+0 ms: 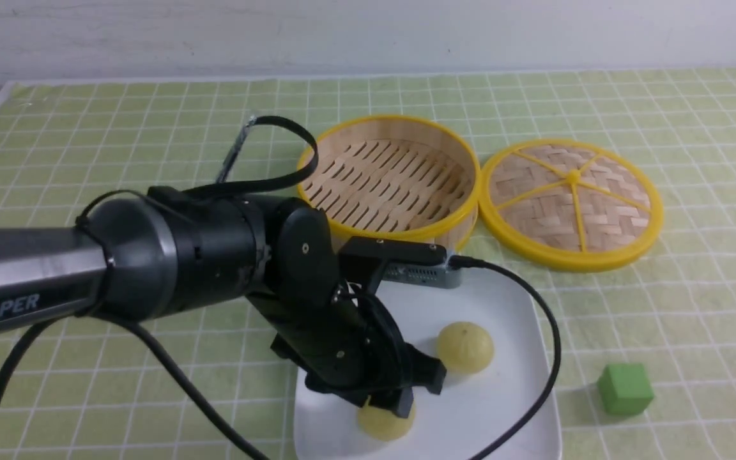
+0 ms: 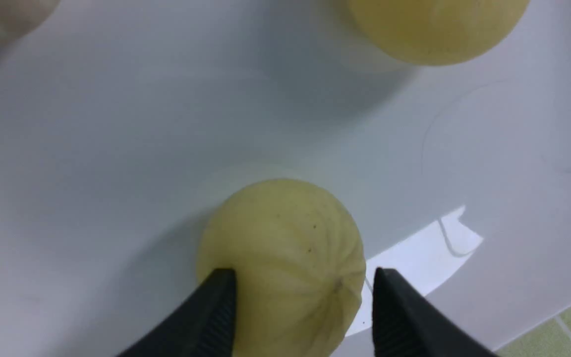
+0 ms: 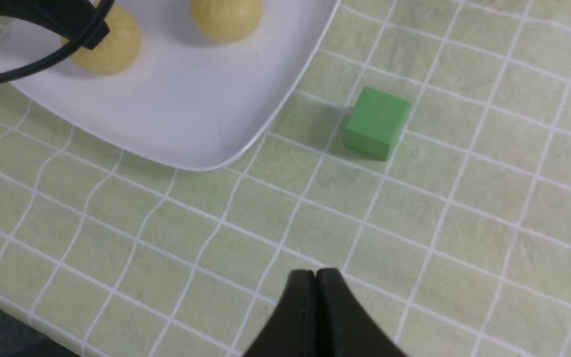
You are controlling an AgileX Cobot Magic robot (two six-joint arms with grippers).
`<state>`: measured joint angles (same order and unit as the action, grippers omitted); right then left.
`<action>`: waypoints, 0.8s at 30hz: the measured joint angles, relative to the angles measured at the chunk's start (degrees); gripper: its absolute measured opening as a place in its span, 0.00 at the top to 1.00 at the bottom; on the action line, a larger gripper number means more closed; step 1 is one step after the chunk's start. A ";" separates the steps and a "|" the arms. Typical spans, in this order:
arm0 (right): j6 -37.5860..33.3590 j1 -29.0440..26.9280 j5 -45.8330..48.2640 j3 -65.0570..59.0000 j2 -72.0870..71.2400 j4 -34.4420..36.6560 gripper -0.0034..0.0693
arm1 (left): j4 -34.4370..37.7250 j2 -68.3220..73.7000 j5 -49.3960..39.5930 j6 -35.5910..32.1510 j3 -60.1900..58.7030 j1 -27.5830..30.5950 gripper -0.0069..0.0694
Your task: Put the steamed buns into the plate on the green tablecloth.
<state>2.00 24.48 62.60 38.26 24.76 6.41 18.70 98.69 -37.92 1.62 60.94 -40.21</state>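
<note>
On the green tablecloth (image 1: 87, 128) lies the white square plate (image 1: 508, 306), near the front. A pale yellow steamed bun (image 2: 285, 238) rests on it between the fingers of my left gripper (image 2: 303, 271). The jaws stand open, with a gap showing beside one finger. A second yellow bun (image 1: 465, 347) sits on the plate further back. A greyish-white bun (image 2: 3, 17) shows at the edge of the left wrist view. My right gripper (image 3: 316, 271) is shut and empty above bare cloth, off the plate's (image 3: 191, 124) corner. It is out of the front view.
A round yellow-rimmed bamboo steamer basket (image 1: 390, 176) stands behind the plate, with nothing visible inside. Its woven lid (image 1: 571, 201) lies flat to the right of it. A small green cube (image 1: 625, 388) sits on the cloth right of the plate. A black cable (image 1: 550, 345) arcs over the plate.
</note>
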 joint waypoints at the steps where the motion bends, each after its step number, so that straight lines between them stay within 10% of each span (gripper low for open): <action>1: 0.08 0.00 0.13 0.00 -0.56 -0.29 0.97 | -0.15 0.00 -0.10 0.00 0.09 0.00 0.34; 6: 3.73 0.00 -5.35 -3.18 -14.16 -4.54 0.97 | -5.63 -1.26 -5.35 0.00 5.60 0.00 0.10; 12: 4.70 0.00 -19.79 -11.52 -18.01 -6.41 0.97 | -6.93 -1.43 -7.36 0.00 7.99 0.00 0.10; 24: -13.29 0.00 -28.83 -14.79 -18.01 7.73 0.96 | -7.21 -1.43 -8.01 0.00 8.16 0.00 0.49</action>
<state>-11.29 24.48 33.77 23.47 6.75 14.14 11.49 97.26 -45.93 1.62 69.10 -40.21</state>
